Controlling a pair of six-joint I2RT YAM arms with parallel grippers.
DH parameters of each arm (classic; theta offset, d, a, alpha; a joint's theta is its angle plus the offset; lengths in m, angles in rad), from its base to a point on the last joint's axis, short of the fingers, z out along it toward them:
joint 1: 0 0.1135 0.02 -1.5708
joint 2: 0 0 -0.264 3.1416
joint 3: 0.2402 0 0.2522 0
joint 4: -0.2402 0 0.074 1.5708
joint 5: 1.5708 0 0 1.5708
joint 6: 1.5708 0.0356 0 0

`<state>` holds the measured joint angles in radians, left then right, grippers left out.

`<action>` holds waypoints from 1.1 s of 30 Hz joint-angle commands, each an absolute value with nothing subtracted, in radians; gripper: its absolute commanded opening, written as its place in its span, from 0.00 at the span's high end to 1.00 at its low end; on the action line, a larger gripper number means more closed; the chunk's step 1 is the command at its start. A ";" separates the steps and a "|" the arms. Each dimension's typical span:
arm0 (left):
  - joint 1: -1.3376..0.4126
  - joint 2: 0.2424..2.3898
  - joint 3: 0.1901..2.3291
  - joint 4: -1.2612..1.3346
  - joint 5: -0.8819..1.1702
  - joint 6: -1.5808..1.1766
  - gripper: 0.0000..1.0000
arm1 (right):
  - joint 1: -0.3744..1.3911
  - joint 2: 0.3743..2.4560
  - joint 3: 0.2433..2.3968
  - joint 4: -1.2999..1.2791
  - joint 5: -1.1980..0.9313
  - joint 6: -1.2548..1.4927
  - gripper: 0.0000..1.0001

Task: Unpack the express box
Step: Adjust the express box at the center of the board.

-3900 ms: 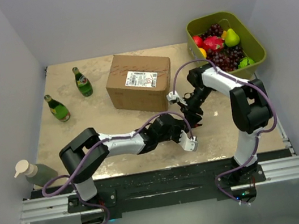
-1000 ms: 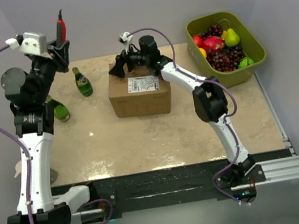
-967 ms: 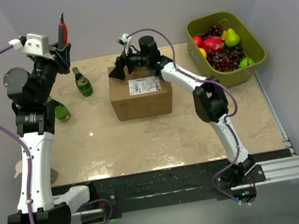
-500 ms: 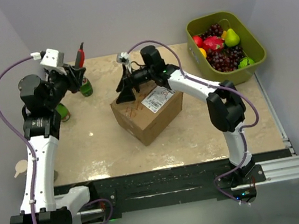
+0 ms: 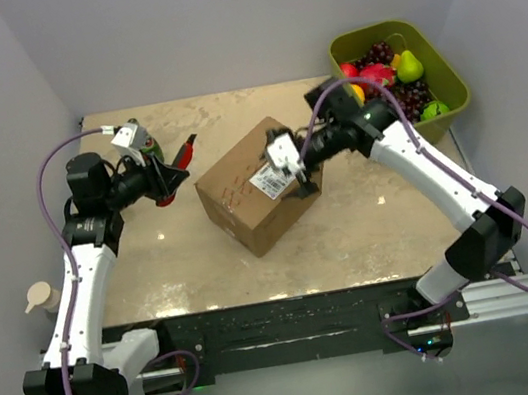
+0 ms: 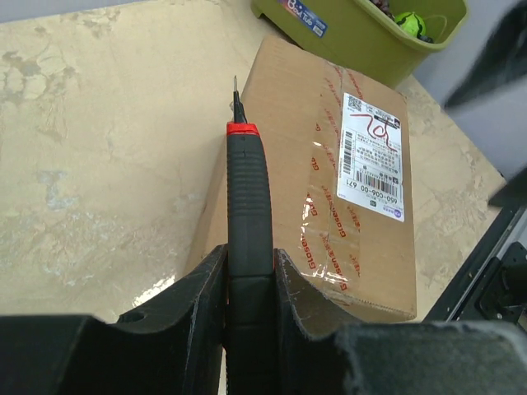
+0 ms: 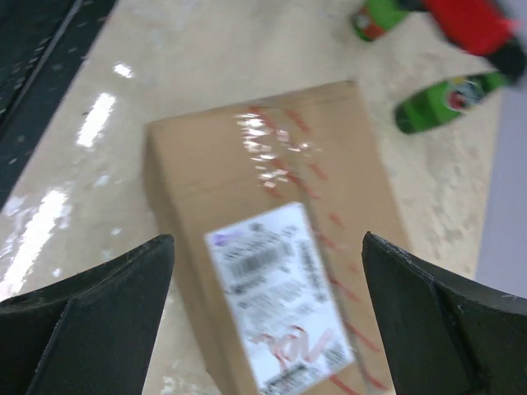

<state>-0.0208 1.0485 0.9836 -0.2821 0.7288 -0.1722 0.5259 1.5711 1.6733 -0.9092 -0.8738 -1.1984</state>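
Observation:
The express box is a brown carton with a white label and taped seam, lying at an angle mid-table; the box also fills the left wrist view. My left gripper is shut on a black cutter with a red collar, its thin tip pointing to the back past the box's left end from a short distance. My right gripper hovers over the box's right end with its jaws wide open. The labelled box top shows between its fingers, with nothing held.
An olive-green tub of fruit stands at the back right. Two green bottles lie at the back left, one bottle partly hidden behind my left wrist. A pump bottle stands at the near left edge.
The box was swung from square-on to diagonal and nearer. My right gripper left its far edge and now hovers open at its right end. My left arm moved the cutter toward the box.

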 commanded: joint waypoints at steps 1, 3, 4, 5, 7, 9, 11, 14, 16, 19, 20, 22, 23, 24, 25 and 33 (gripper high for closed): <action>-0.018 1.016 1.009 -0.250 0.742 -0.158 1.00 | 0.610 1.508 1.445 -1.062 -0.773 -1.502 0.01; -0.018 0.993 0.996 -0.288 0.749 -0.149 1.00 | 0.632 1.502 1.363 -0.875 -0.744 -1.432 0.01; -0.017 0.985 0.991 -0.299 0.744 -0.141 1.00 | 0.646 1.506 1.347 -0.820 -0.735 -1.363 0.01; -0.017 0.976 0.983 -0.317 0.736 -0.127 1.00 | 0.653 1.532 1.336 -0.710 -0.706 -1.318 0.01; -0.015 0.962 0.976 -0.331 0.719 -0.107 1.00 | 0.669 1.557 1.319 -0.600 -0.684 -1.155 0.02; -0.015 0.957 0.982 -0.347 0.707 -0.083 1.00 | 0.678 1.581 1.284 -0.386 -0.609 -0.989 0.04; -0.015 0.957 0.991 -0.357 0.707 -0.066 1.00 | 0.687 1.591 1.260 -0.199 -0.510 -0.734 0.06; -0.015 0.962 0.996 -0.360 0.709 -0.067 1.00 | 0.687 1.627 1.247 -0.070 -0.267 -0.421 0.07; -0.014 0.974 0.989 -0.362 0.718 -0.069 1.00 | 0.690 1.620 1.204 -0.028 -0.197 -0.330 0.07; -0.006 1.031 1.009 -0.385 0.781 -0.064 1.00 | 0.690 1.615 1.189 -0.080 -0.201 -0.318 0.09; -0.005 1.052 1.020 -0.393 0.807 -0.063 1.00 | 0.692 1.608 1.177 -0.115 -0.202 -0.325 0.09; -0.005 1.118 1.064 -0.403 0.883 -0.060 1.00 | 0.689 1.556 1.123 -0.138 -0.224 -0.333 0.09; -0.006 1.140 1.083 -0.420 0.902 -0.060 1.00 | 0.689 1.536 1.111 -0.162 -0.260 -0.331 0.08; -0.005 1.181 1.115 -0.429 0.923 -0.057 1.00 | 0.690 1.508 1.108 -0.172 -0.303 -0.330 0.07; -0.006 1.196 1.129 -0.439 0.930 -0.054 1.00 | 0.686 1.455 1.123 -0.178 -0.337 -0.322 0.05; 0.029 1.213 1.134 -0.403 0.874 -0.113 1.00 | 0.534 1.765 1.806 -0.301 -0.513 -0.371 0.02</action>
